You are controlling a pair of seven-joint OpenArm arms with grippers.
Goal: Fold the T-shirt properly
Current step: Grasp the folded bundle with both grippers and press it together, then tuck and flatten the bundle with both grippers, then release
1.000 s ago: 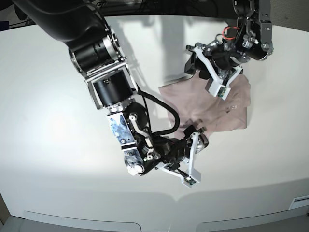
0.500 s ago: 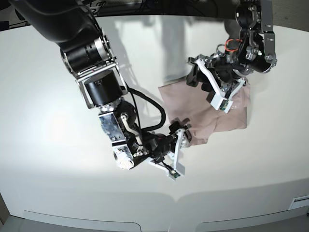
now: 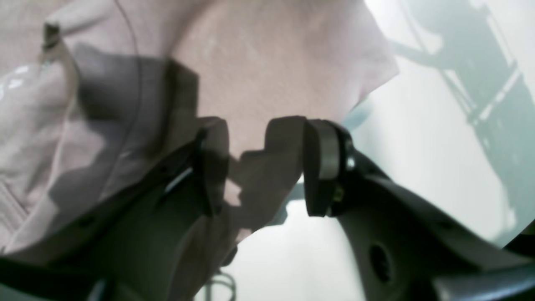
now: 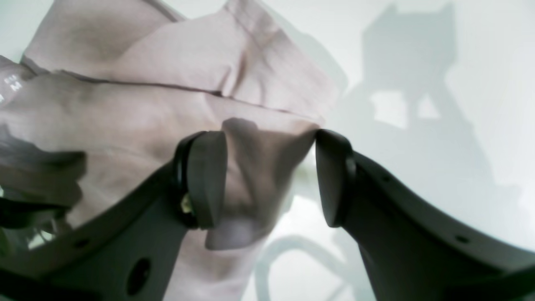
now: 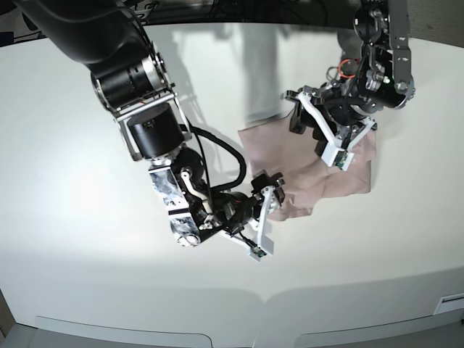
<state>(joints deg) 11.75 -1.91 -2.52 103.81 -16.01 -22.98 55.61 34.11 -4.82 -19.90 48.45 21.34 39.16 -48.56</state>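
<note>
Moved: the right tool (image 5: 262, 217) has drawn in leftward along the near edge of the dusty mauve-pink cotton T-shirt (image 5: 304, 156); the left tool (image 5: 328, 138) has shifted slightly over the far side.
Meaning: probably both arms are lining up on edges for the next fold.
Right tool: jaws spread, a cloth corner between them, not clamped.
Left tool: jaws apart over cloth, gripping nothing.
T-shirt: partly folded, flat on the white tabletop (image 5: 87, 181), rumpled near side.
</note>
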